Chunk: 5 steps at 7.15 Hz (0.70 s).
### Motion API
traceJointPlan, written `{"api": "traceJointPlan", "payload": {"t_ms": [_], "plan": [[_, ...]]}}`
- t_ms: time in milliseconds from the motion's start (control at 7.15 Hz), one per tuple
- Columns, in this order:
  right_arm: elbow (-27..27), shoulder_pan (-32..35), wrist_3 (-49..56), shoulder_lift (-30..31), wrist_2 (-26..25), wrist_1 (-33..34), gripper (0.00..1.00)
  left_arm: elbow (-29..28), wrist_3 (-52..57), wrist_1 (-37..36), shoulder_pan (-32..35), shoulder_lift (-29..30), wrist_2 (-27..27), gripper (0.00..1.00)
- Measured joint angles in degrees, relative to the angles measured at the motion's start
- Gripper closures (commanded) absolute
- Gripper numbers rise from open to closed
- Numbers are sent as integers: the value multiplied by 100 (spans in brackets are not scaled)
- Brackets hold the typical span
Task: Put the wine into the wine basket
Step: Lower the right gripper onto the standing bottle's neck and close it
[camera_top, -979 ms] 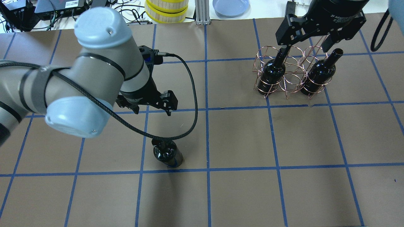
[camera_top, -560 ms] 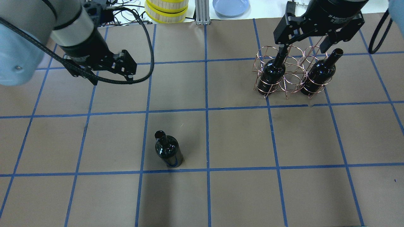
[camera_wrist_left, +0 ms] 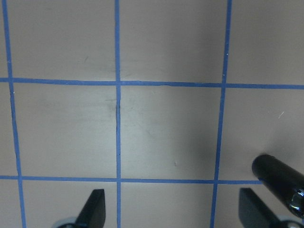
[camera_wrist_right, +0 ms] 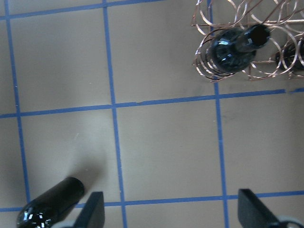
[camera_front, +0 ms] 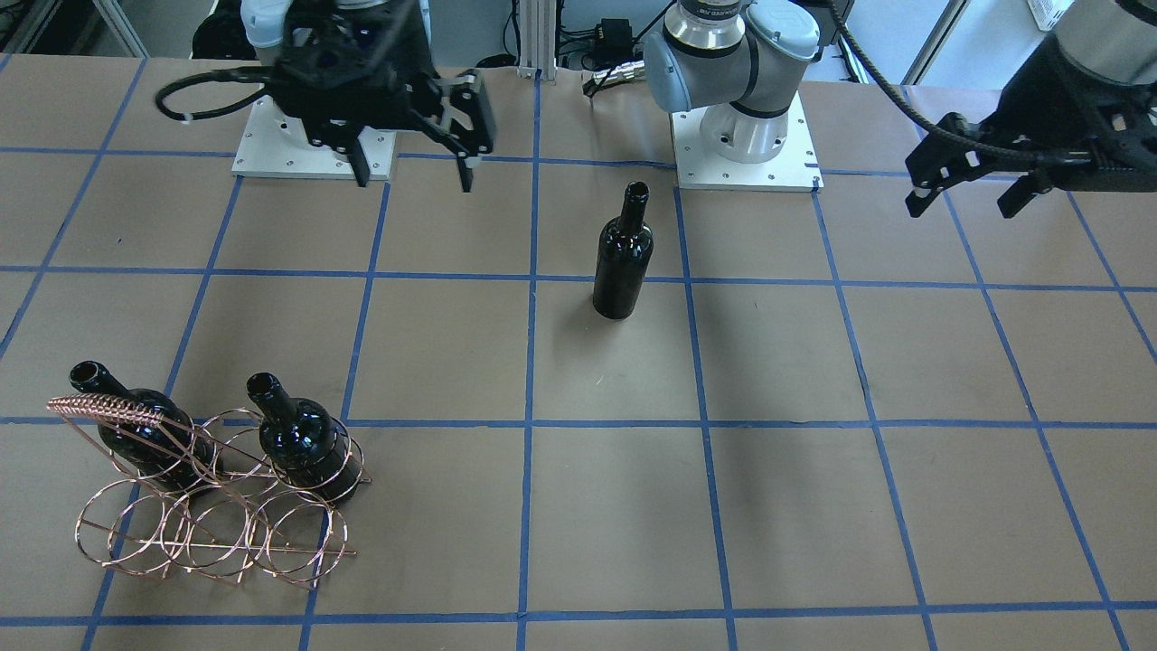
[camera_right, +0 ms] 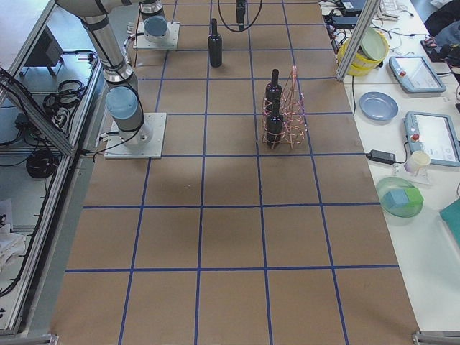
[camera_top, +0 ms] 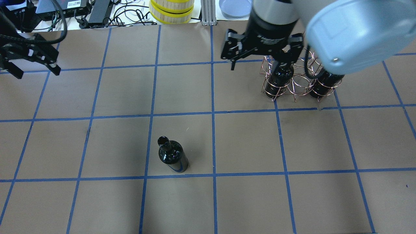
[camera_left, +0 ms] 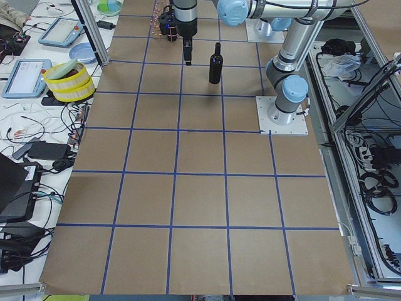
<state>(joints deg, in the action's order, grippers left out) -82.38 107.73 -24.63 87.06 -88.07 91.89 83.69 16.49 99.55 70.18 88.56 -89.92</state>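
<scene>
Wine [camera_top: 172, 157] upright mid-table; wine basket's [camera_front: 104, 409] two bottles [camera_front: 303, 448] unobstructed front-on and from the right; both jaws apart.

Lighting's pretty flat and bright, coming from overhead, so the brown table [camera_top: 247, 143] only gets soft, smeary shadows, like the faint dark band trailing off the standing wine [camera_top: 173, 157]. The glass picks up tiny white glints, and in the overhead view the right arm's elbow [camera_top: 354, 29] looms huge and kinda soft-focus.

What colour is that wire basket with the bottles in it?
The wine basket is shiny copper, a pinkish-orange metal. It shows best in the exterior front-facing view.
</scene>
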Motion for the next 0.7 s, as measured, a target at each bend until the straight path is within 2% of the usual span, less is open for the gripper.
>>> {"api": "traceJointPlan", "payload": {"t_ms": [280,699], "plan": [[175,901,-1358,-509,-7,348,0,-17,97,14,-272,-32,-41,0],[95,2012,-2264,-1104,-190,713,0,-8,100,-25,-305,-117,-342,0]]}}
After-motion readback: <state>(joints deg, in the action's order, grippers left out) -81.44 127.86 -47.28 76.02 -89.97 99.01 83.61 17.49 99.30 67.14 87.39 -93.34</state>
